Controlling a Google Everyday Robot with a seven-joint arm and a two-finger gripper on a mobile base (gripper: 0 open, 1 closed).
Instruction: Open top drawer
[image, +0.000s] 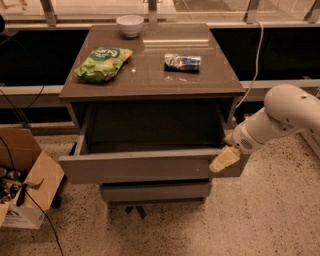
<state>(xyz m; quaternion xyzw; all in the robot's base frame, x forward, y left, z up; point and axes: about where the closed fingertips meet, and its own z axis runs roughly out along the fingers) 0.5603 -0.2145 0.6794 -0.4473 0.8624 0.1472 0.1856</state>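
A speckled terrazzo floor (265, 220) and a dark wall (35, 55) set the scene around a grey-brown cabinet whose glossy flat top serves as the bench (150, 80). The robot's tan-tipped gripper (225, 160) sits against the right end of the top drawer (145, 167), the wide grey-brown drawer with a plain, handleless front panel, at the panel's upper right corner; whether the gripper is clamped there or slack cannot be told. Behind it the smooth white arm (280, 117) reaches in from the right, beyond the bench's right edge. The top drawer stands well out from the cabinet, its front panel forward of the bench's front edge and its dark, deep box open to view beneath that edge. Just below, a shorter, narrower grey-brown drawer front (155, 191) lies shut, set back from the panel above. On the bench, a blue-and-silver drink can lies on its side towards the right edge, a green snack bag (103, 62) near the left edge, and a round white bowl (130, 24) by the back edge, left of centre. A white cable (257, 55) hangs down past the back right corner. On the floor off the front left corner, an open brown cardboard box (30, 175) holds dark cables and oddments
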